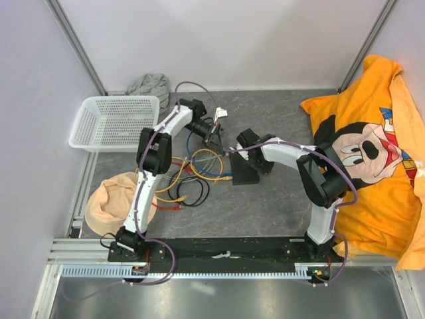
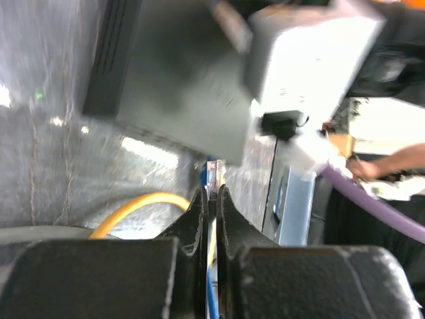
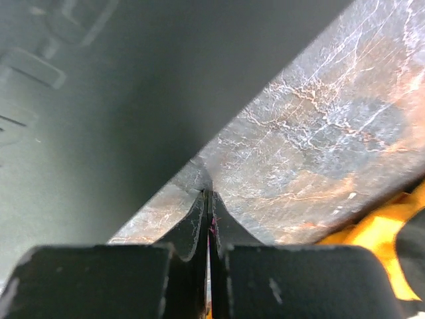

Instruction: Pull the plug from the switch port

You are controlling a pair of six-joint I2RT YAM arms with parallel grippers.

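pinches a clear plastic plug (image 2: pixel 214 171) on a blue cable (image 2: pixel 211 299) between the clamped fingers of the left gripper (image 2: pixel 210 191). aims the plug's long axis straight ahead at the small flat matte-black switch box (image 2: pixel 172 86), just beyond the tip; seems apart from it, but too blurred to tell. farther off, presses the closed right gripper (image 3: pixel 208 194) against the switch's edge on the grey marbled table (image 3: pixel 319 133).

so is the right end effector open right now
No, the right wrist view shows the right end effector with its two black fingers pressed together beside the edge of the small flat matte-black switch box.
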